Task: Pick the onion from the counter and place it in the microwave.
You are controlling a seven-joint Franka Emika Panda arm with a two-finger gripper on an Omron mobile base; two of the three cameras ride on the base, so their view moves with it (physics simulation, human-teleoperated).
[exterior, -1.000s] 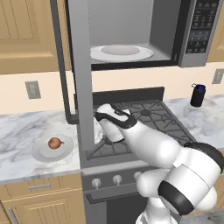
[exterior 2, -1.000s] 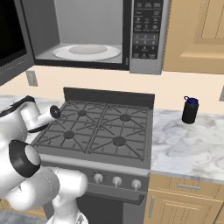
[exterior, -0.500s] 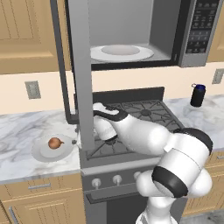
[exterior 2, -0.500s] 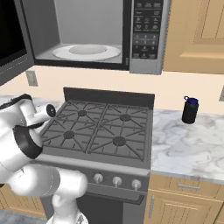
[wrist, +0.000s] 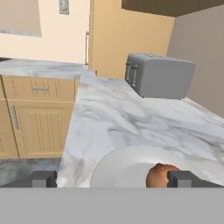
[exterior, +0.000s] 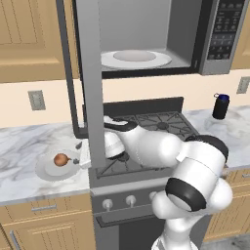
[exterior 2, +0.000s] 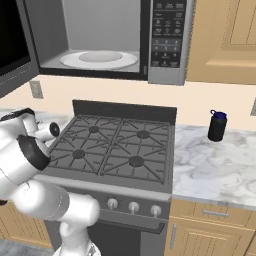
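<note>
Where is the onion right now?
The onion sits on a white plate on the counter left of the stove; in the hand view it is beside one fingertip.

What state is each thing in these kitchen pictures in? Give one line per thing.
Microwave: door swung open, turntable bare.
Onion: resting on the plate, not held.
Tool: open, near the onion, holding nothing.
Bottle: upright on the counter, lid on.
Toaster: standing on the counter, slots not readable.
</note>
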